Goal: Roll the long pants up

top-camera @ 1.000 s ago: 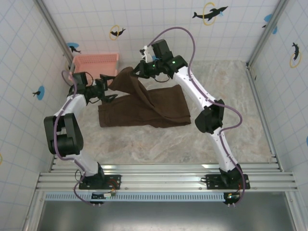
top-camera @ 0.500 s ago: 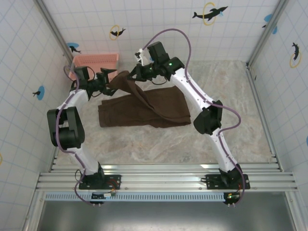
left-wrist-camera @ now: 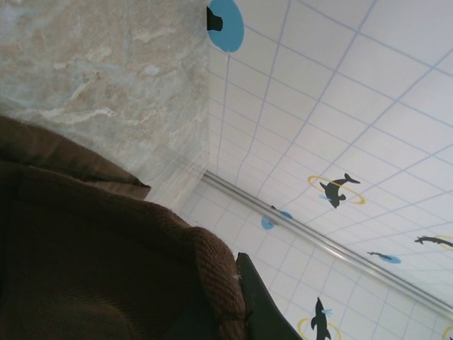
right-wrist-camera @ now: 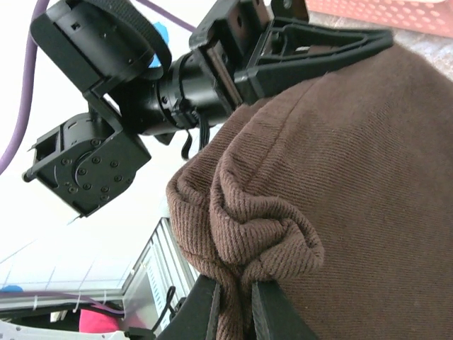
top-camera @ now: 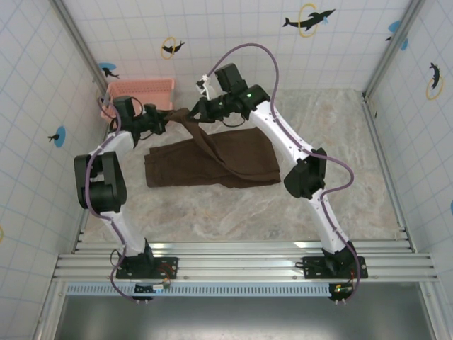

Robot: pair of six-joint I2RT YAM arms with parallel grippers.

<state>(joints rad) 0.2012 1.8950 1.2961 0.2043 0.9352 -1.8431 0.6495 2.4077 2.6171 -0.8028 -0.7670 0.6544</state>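
The long pants [top-camera: 226, 159] are dark brown and lie folded flat mid-table, with one end lifted at the far left. My right gripper [top-camera: 196, 111] is shut on that raised end; in the right wrist view a bunched fold of the pants [right-wrist-camera: 283, 234] is pinched in the right gripper [right-wrist-camera: 237, 306]. My left gripper [top-camera: 161, 119] meets the same raised edge from the left and is shut on it. In the left wrist view the pants' thick hem [left-wrist-camera: 216, 276] presses against one black finger [left-wrist-camera: 258, 304]; the other finger is hidden by cloth. The left gripper [right-wrist-camera: 318, 49] also shows from the right wrist.
A pink basket [top-camera: 140, 92] stands at the far left against the tiled back wall, just behind the left gripper. Tiled walls with metal corner posts [top-camera: 78, 39] close in the table. Bare marbled tabletop [top-camera: 340, 142] lies to the right and front of the pants.
The left gripper moved toward the back wall to the raised edge of the pants and shut on it. The right gripper shifted slightly left, still holding the cloth.
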